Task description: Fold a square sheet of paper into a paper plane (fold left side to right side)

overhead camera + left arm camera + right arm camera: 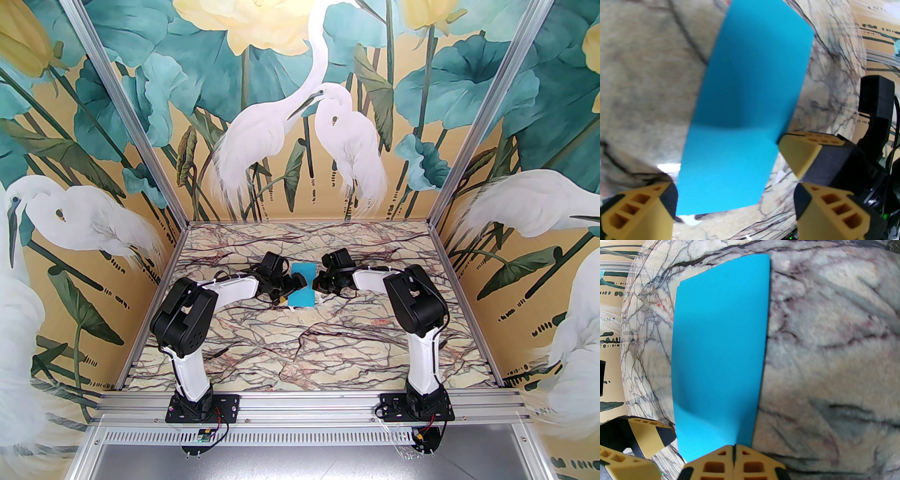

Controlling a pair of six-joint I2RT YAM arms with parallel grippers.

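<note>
The marble table [300,356] carries everything, with the left arm [187,328] and the right arm [417,304] reaching in toward its middle. There the blue sheet of paper [304,295] lies between the two grippers as a tall, narrow strip, which I judge to be the sheet already doubled over, with a slight bend across its near part. The left gripper [736,196] hangs over the strip's near end with its fingers spread wide, one on each side and neither holding it. The right gripper [734,458] has its fingers pressed together with the tips at the paper's edge; whether they pinch the paper or only bear down on it I cannot tell. To do this fold well, the right side should keep the layers from sliding while the left comes down flat and runs along the folded edge end to end. It should press evenly so that the corners stay matched and the bend is smoothed out rather than creased in. Counted: one table, two arms, two grippers, one sheet, and at least two small white scraps [691,220] beside its near edge.
</note>
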